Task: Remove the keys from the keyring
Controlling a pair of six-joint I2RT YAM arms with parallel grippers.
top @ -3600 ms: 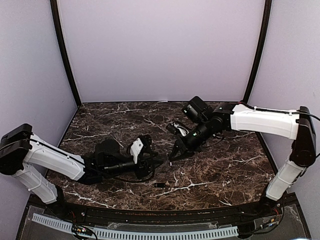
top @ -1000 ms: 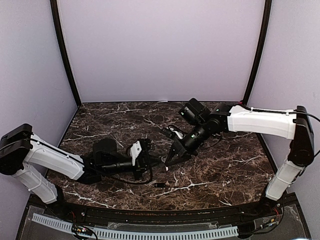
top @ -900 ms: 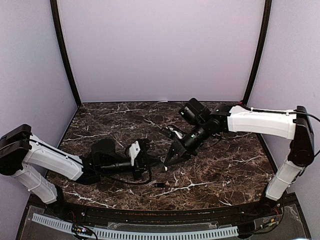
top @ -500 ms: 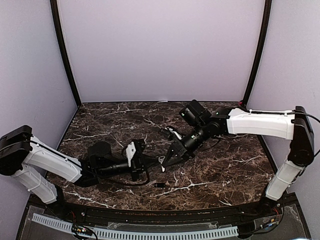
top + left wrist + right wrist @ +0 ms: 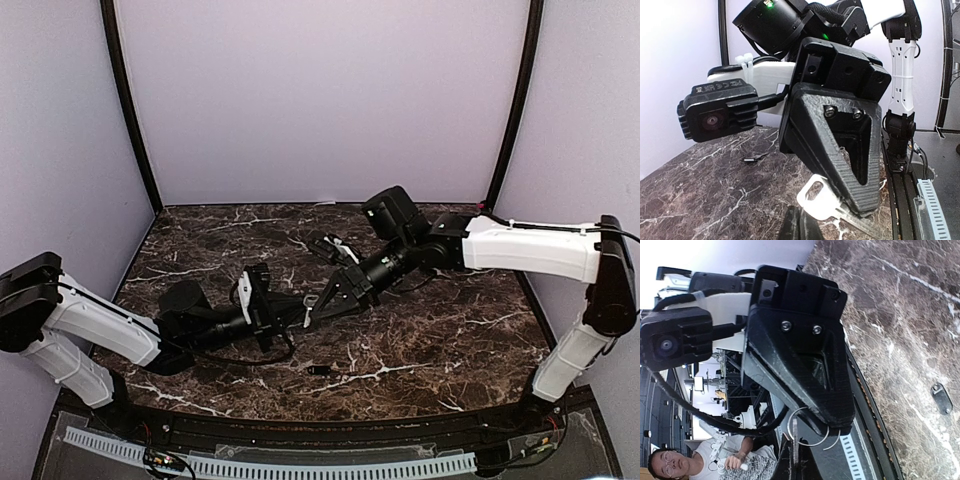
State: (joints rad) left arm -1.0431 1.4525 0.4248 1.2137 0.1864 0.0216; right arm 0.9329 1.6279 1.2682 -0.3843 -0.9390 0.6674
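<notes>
Over the dark brown marble table with white veins (image 5: 450,340), the left gripper (image 5: 296,316) and right gripper (image 5: 323,303) meet tip to tip near the middle. From above, only a pale sliver shows between them.

The left wrist camera gives more. It shows a flat silvery key with a round hole in its head (image 5: 816,199), whose blade runs under the tip of the right gripper (image 5: 865,206). The left gripper's own fingers (image 5: 796,226) sit just below the head, pressed together.

Only the right wrist view shows the thin wire keyring (image 5: 807,429). It loops at the tip of the left gripper (image 5: 841,421) – whether it is pinched there I cannot tell. The right gripper (image 5: 790,460) is pressed together on a thin metal edge rising to the ring – the same key seen edge-on.

A small dark loose key (image 5: 318,370) lies alone on the marble nearer the bases, well apart from both grippers.
</notes>
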